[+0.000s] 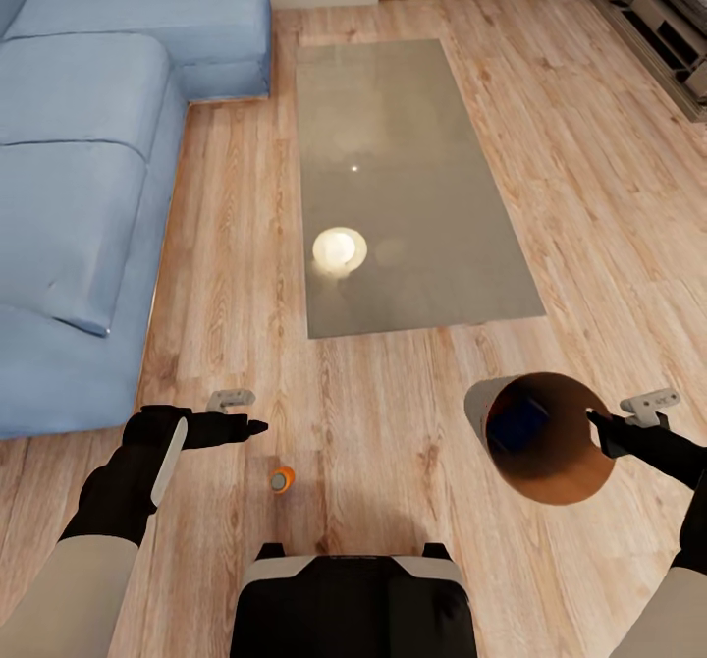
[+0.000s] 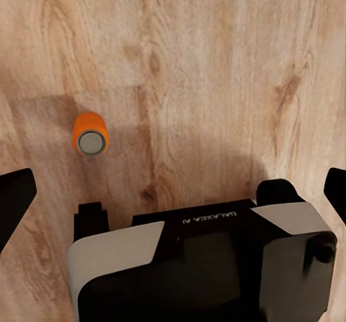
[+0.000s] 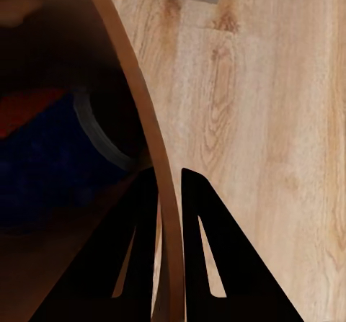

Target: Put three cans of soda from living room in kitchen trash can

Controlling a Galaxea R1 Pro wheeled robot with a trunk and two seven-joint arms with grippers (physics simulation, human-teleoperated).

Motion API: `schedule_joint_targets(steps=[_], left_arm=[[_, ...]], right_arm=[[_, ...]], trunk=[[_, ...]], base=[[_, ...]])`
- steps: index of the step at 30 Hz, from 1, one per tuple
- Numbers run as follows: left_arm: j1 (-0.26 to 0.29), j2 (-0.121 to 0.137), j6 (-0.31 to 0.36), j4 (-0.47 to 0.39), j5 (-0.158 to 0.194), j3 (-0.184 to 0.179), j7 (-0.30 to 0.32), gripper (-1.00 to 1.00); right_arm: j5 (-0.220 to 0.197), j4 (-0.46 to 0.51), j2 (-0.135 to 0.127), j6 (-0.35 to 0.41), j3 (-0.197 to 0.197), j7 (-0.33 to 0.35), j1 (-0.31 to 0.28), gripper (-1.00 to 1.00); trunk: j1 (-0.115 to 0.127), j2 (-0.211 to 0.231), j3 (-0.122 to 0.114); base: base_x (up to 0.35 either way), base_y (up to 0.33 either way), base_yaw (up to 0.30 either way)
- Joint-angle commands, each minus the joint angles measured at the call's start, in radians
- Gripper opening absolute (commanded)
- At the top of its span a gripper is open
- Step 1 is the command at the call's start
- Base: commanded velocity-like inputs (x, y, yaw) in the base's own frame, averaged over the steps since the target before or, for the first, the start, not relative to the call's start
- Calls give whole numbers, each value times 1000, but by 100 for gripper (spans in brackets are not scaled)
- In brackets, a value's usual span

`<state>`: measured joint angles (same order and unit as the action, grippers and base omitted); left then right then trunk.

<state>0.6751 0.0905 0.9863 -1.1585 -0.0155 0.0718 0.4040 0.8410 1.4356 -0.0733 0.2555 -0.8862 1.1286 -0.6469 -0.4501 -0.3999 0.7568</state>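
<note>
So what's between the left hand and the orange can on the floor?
Nothing: in the head view, bare wood floor separates the open left hand from the orange can.

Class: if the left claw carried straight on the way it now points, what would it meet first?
Probably bare wood floor. The open left claw points down; the orange can lies off to one side, likely missed.

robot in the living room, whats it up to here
The right gripper is pinching the rim of the trash can, held tilted above the wood floor, with a dark blue soda can inside. The left gripper is open above an orange soda can on the floor, just ahead of the robot's base.
</note>
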Motion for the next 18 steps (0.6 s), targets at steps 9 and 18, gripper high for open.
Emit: schedule_joint_targets(steps=[9, 18], left_arm=[[-2, 0, -1, -2, 5, 0, 1, 100], [-8, 0, -2, -7, 10, 0, 2, 100]], right_arm=[[-26, -4, -9, 95, 4, 44, 0, -100], [-8, -3, -8, 168, 13, 55, 0, -100]], trunk=[[0, 0, -1], [0, 0, -2]], base=[[0, 0, 0], [-56, 34, 0]])
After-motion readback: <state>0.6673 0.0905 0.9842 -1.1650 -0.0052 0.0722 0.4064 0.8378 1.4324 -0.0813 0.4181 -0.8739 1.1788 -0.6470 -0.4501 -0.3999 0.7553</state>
